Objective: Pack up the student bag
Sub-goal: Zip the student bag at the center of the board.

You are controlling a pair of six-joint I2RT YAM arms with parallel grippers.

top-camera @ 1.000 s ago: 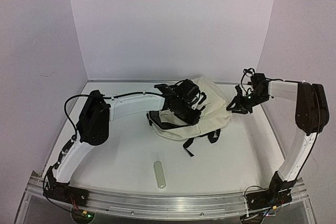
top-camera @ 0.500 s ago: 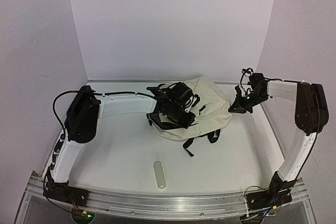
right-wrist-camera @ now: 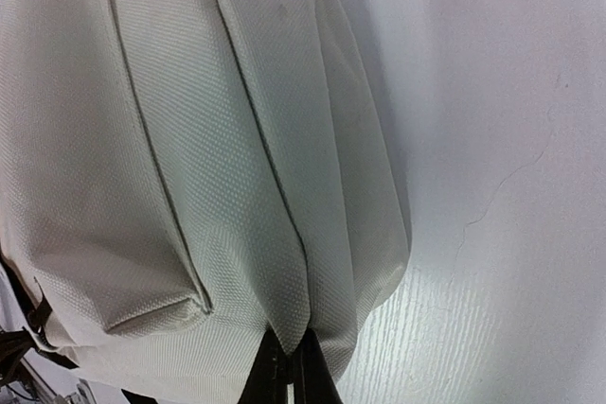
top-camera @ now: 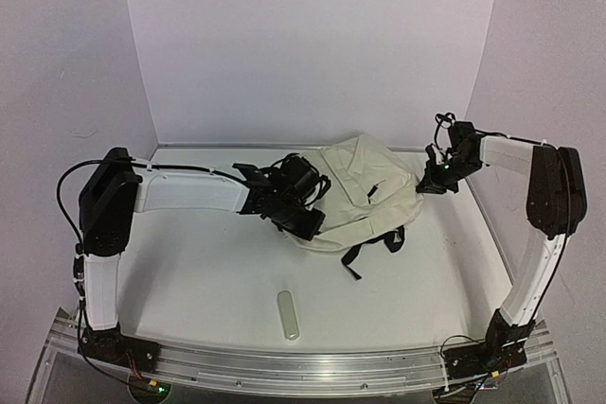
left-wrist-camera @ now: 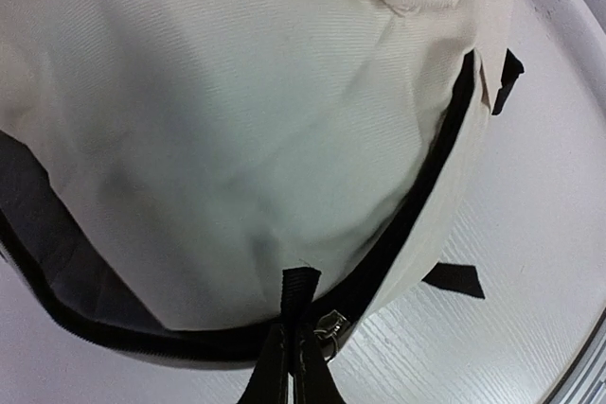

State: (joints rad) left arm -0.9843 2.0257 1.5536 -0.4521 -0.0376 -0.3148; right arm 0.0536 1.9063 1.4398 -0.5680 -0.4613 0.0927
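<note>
I see the large cream fabric backpack (top-camera: 369, 186) with black zippers lying toward the far middle of the white table (top-camera: 208, 281), between both grippers. My left gripper (left-wrist-camera: 292, 371) is pinched narrow on the black pull tab (left-wrist-camera: 300, 286) at its zipper edge. My right gripper (right-wrist-camera: 289, 380) is pinched on a cream fabric fold at the opposite end. A small pale oblong object (top-camera: 288, 315) lies well apart, near the front edge.

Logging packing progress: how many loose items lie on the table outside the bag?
1. A small pale oblong item lies on the table near its front edge, between the arm bases, apart from the student bag. Others may be hidden under or inside the bag.
</note>
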